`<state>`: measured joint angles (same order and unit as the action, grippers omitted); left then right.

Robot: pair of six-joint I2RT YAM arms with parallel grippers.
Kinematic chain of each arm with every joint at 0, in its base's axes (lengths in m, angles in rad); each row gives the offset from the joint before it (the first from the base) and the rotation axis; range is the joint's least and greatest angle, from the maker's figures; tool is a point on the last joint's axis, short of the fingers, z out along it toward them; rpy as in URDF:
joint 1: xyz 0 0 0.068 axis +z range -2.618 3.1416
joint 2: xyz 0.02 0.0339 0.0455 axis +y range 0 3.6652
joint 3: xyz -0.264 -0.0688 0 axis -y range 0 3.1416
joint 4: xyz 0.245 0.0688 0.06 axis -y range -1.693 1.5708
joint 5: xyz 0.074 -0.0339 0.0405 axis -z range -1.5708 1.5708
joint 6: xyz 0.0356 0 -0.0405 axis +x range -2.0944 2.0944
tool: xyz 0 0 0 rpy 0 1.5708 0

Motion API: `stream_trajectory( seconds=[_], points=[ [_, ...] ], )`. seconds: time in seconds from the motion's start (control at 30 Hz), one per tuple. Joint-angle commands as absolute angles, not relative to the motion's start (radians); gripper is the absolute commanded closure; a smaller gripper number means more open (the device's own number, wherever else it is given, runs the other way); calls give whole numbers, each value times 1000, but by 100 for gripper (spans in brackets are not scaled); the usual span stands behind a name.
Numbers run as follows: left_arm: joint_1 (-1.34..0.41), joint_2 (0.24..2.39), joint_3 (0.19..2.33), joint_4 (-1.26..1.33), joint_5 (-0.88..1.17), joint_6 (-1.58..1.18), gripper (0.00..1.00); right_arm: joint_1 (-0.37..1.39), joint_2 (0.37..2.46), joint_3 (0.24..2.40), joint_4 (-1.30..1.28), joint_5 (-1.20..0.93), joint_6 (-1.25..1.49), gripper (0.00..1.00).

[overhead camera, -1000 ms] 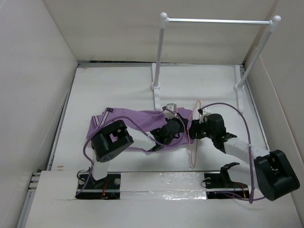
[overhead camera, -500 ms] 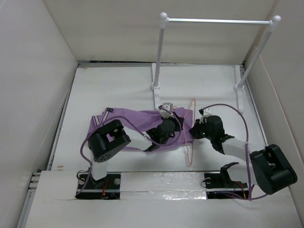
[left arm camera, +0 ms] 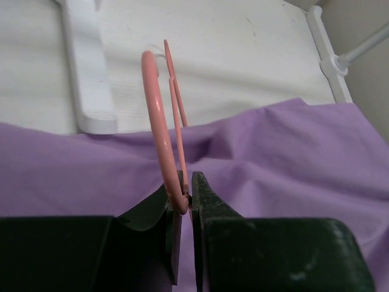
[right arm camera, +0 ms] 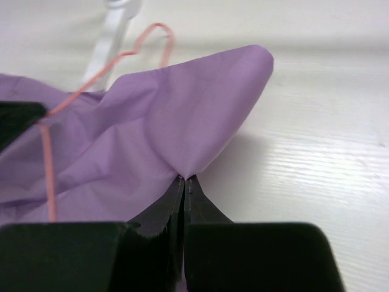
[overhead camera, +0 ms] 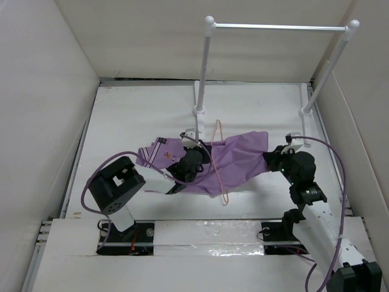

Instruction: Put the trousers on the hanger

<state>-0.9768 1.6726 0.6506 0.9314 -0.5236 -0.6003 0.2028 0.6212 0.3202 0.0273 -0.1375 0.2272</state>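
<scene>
Top view. The trousers (overhead camera: 240,159) lay on the white table (overhead camera: 140,115) in the middle of the frame. Their long axis ran left to right and rose slightly toward the right. The striped waistband (overhead camera: 159,146) pointed to the left and the leg end to the right.

The hanger (overhead camera: 217,131) crossed the trousers almost at right angles, its long axis running from top to bottom of the frame. One shoulder corner pointed to the top of the frame, near the foot of the left post of the rail stand (overhead camera: 205,67). Its other shoulder corner reached past the lower edge of the cloth. The thin wire appeared to lie over the cloth on one side of the hanger and under it on the other, though this view was too coarse to be sure.

Left wrist view. The left tool (left arm camera: 185,198) was clamped on the hanger wire at the bottom centre, with its fingers pressed together on the pink loop. The loop stood upright above the purple cloth.

Right wrist view. The right tool (right arm camera: 183,182) was closed on a pinch of trouser cloth at the lower centre. The fabric rose from it in a peak toward the upper right of the frame. In the top view this grip sat at the right end of the trousers.
</scene>
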Motion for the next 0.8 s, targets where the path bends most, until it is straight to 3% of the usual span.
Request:
stream_trajectory(
  seconds=[0.0,0.27,0.77],
  points=[
    [-957,1593,576,891,-534,-531,100,96,595,359,-58,-113,186,100],
    [-957,1483,514,796,-526,-476,100,-37,692,399,-15,-224,175,100],
    [-999,1425,672,549,-450,-454,100,-37,822,376,91,-262,176,100]
  ],
)
